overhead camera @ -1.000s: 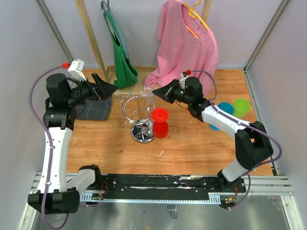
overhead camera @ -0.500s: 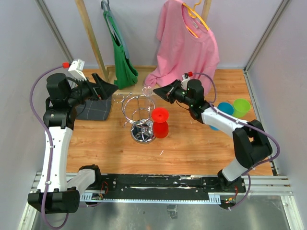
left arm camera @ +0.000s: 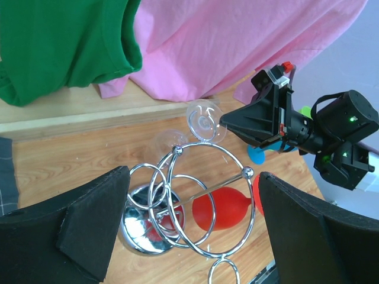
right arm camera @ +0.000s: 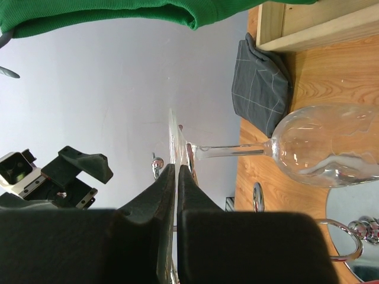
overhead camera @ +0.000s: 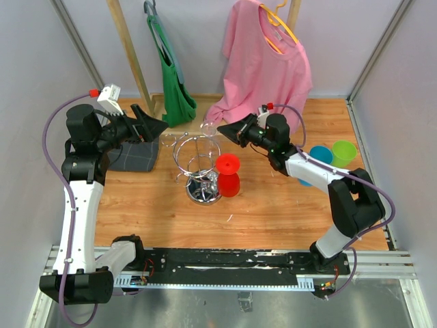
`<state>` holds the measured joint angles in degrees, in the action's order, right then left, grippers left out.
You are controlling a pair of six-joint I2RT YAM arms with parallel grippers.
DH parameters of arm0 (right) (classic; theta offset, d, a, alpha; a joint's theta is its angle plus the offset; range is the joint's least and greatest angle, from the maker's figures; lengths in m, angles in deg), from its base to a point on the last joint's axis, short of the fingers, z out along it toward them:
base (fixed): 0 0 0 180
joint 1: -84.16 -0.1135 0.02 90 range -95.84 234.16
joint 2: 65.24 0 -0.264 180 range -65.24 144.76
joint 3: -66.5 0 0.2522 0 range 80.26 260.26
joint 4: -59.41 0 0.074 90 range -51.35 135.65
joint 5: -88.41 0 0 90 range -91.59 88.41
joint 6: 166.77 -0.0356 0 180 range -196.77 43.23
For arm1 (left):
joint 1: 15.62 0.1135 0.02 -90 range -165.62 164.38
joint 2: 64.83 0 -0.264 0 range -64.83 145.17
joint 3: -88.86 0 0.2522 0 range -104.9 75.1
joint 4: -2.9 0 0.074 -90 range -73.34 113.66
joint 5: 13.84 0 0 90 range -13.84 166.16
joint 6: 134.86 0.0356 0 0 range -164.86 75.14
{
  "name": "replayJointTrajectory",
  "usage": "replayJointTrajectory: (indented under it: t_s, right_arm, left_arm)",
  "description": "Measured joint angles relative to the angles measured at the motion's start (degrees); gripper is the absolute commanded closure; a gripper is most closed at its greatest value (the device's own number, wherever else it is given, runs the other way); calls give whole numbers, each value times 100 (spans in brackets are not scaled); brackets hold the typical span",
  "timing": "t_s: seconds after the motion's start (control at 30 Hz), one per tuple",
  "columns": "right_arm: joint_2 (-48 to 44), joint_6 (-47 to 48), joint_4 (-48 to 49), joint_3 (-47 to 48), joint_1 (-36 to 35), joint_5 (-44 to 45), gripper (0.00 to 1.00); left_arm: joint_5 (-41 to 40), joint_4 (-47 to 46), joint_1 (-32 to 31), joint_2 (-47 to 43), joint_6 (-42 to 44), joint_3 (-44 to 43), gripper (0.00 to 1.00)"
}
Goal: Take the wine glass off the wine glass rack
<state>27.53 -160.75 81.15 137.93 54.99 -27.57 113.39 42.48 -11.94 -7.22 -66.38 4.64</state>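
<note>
- Step in hand: freeing the glass. The right fingers (right arm camera: 148, 207) are pinched shut on the foot of the clear wine glass (right arm camera: 323, 148), at the far loops of the chrome wire wine glass rack (left arm camera: 139, 225).
- The left fingers (left arm camera: 77, 231) gape wide and empty, left of the rack.
- Next, as I judge it: draw the glass far and right, clear of the loops.

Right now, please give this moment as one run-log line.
right gripper: shut on wine glass foot | wine glass: inverted, far side of wine glass rack | left gripper: open, empty
</note>
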Motion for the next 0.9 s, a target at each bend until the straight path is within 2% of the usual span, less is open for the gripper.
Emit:
replayJointTrajectory:
  t_s: [0.9]
  right_arm:
    - [337, -273, 573, 105, 195, -59, 99]
  left_arm:
    - [31, -4, 0, 7, -44, 0, 5]
